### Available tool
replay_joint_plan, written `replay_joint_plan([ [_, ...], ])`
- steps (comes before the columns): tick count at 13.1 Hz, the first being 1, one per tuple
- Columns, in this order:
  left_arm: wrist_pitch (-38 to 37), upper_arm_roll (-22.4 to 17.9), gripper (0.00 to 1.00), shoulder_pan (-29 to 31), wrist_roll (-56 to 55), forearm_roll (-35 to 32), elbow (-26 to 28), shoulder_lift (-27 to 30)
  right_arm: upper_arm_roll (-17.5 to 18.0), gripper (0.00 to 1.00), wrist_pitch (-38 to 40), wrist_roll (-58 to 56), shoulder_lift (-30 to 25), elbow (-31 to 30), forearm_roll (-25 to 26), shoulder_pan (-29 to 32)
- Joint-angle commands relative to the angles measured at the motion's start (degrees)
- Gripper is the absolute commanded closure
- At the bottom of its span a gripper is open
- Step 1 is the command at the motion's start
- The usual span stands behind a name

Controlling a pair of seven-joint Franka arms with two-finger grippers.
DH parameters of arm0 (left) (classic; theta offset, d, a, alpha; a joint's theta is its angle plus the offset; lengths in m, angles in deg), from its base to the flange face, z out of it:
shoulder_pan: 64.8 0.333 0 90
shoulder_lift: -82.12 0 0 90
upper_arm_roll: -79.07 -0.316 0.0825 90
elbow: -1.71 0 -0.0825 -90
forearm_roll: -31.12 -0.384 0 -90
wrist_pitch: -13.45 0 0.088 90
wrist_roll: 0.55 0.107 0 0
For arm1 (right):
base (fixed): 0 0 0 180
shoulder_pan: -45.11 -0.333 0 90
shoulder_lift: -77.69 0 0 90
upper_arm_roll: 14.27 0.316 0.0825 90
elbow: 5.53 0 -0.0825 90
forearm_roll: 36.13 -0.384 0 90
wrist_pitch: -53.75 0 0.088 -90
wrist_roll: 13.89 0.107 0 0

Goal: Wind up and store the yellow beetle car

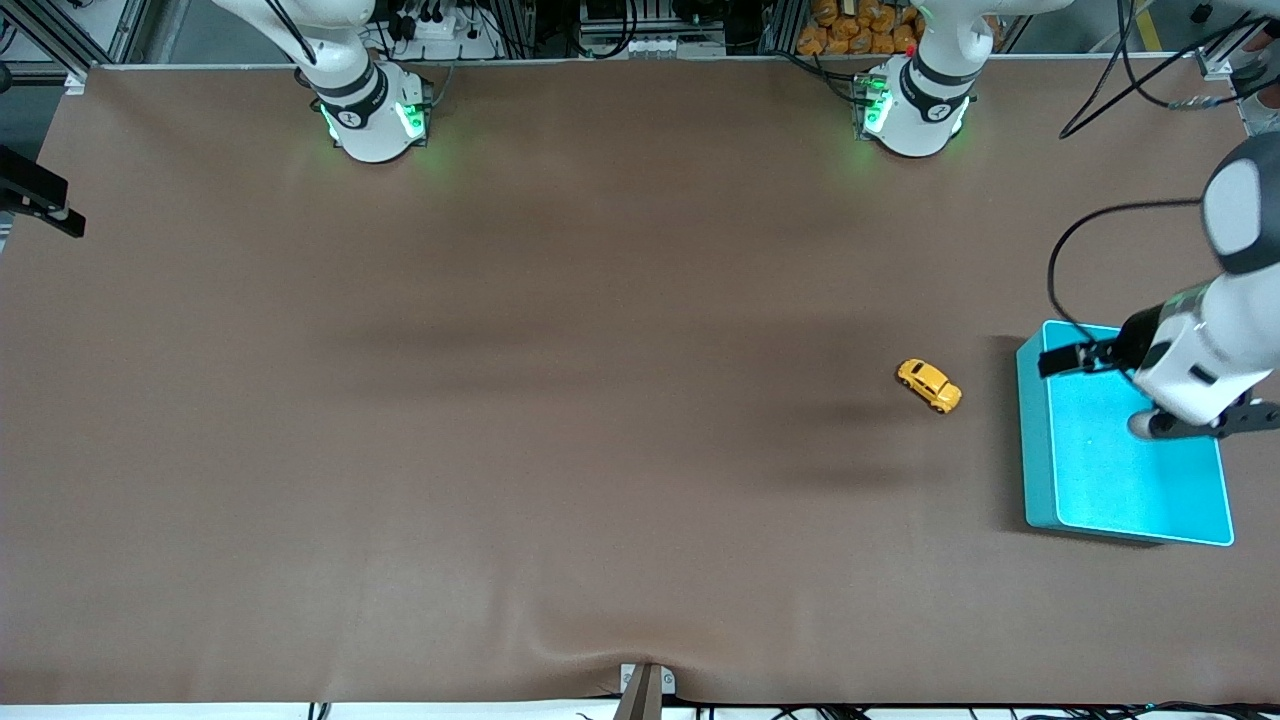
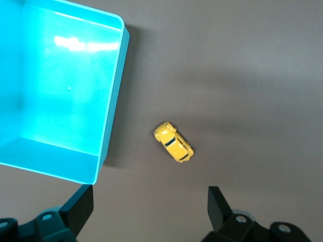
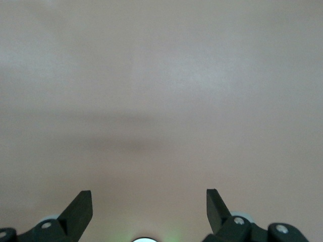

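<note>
Both my hands are empty, so the task is right at its start: reaching for the yellow beetle car. Nothing wound, nothing stored. The car sits on its wheels on the bare bench, about mid-height in the front view and toward the left arm's end. It is close beside the teal bin but apart from it, and angled to the bin's wall.

My left hand hangs in the air over the bin, fingers spread wide, gripping nothing. The left wrist view takes in both the car and the bin's corner. My right hand is spread wide too, empty over plain bench, and it waits. It just shows in the front view at the far left edge.

The next move, as I judge it, belongs to the left hand. It should slide off the bin until it is over the car, then turn the wrist so the fingers straddle the narrow body, not its length. Then it goes down low and pinches gently, because that rounded shell looks slippery and could squirt out. Winding would come after that, then the drop into the bin, which is empty.
</note>
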Motion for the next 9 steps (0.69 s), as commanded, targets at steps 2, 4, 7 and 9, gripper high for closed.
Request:
replay_joint_plan([
  [2, 3.99, 0.0, 0.0, 0.16, -7.43, -1.19, -0.99, -6.2, 0.13, 0.0, -10.6, 2.84, -11.92, -19.24, 0.13, 0.2],
  [4, 5.49, 0.0, 0.0, 0.33, -10.94, -1.45, -0.3, -7.44, 0.22, 0.0, -14.58, 2.84, -16.33, -25.95, 0.04, 0.2],
  [7, 9.69, 0.18, 0.0, -0.19, -19.72, -1.63, 5.75, -7.8, 0.31, 0.0, -12.76, 4.49, -16.53, -25.89, -0.31, -0.24],
  [9, 13.39, 0.44, 0.0, -0.11, -22.46, -1.37, 10.76, -6.05, 0.22, 0.0, -11.34, 5.03, -15.39, -23.61, -0.48, -1.64],
])
